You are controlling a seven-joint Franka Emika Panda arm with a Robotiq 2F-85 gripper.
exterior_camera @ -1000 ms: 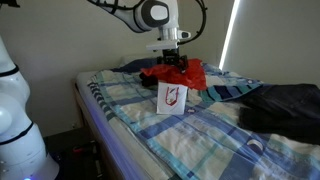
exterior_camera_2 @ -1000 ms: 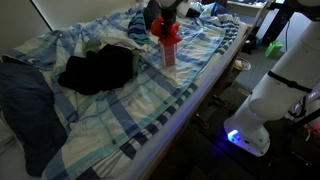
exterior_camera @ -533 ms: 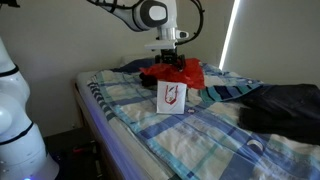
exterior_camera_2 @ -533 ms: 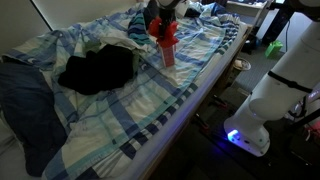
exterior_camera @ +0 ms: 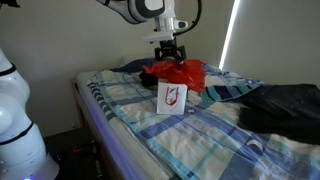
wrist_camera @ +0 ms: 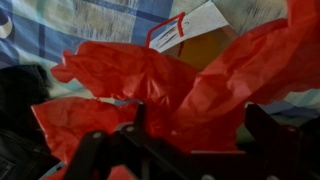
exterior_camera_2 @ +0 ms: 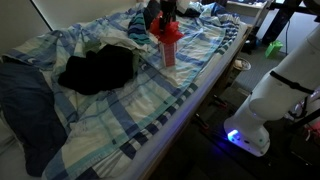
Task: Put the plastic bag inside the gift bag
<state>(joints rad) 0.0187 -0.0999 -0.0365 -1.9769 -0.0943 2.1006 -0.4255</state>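
My gripper [exterior_camera: 172, 50] hangs just above the gift bag [exterior_camera: 172, 96], jaws spread wide and pinching nothing. The plastic bag [exterior_camera: 181, 72] is bunched at the gift bag's mouth, mostly bulging out. I judge it delivered but not yet tucked down inside.

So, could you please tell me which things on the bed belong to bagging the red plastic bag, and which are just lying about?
Part of the job:
- red plastic bag, bunched at the gift bag's top
- white gift bag, standing upright
- tool, directly above the bag

Just lying about:
- black garment
- dark blue garment
- plaid blanket
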